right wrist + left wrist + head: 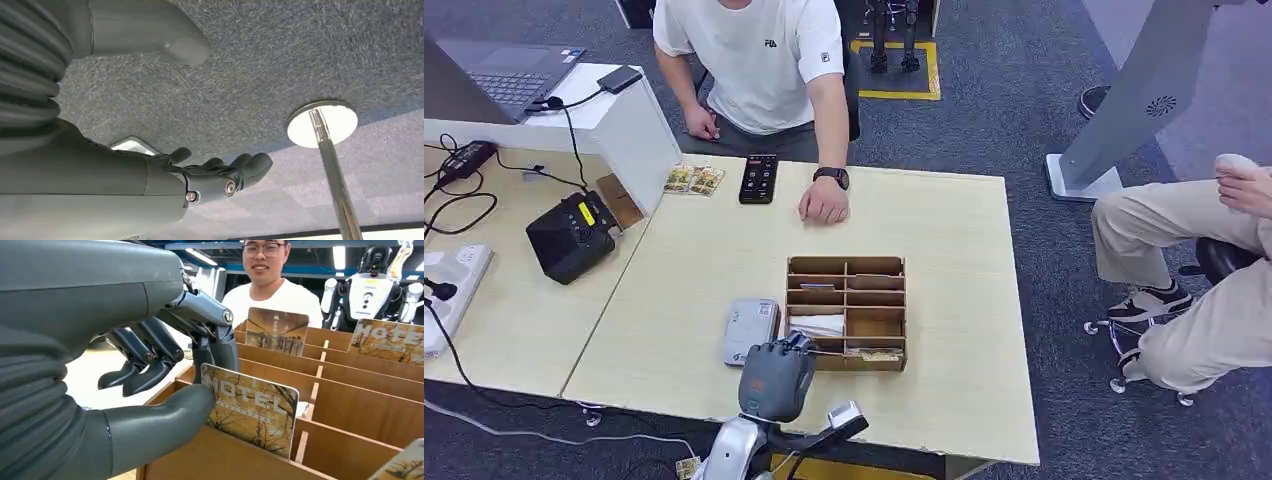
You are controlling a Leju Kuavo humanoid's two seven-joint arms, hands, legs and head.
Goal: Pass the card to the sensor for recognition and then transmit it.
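A wooden compartment box stands near the table's front edge. My left hand reaches into its near left corner. Up close, my left hand pinches the top of a brown "HOTEL" card between thumb and a finger. The card stands upright in the nearest slot of the box. Two more cards stand in farther slots. A grey-white sensor unit lies flat just left of the box. My right hand hangs over grey carpet, fingers apart and holding nothing.
A person sits across the table with a hand resting on it. A black phone and loose cards lie near that far edge. A black device with cables sits on the left table. Another person sits to the right.
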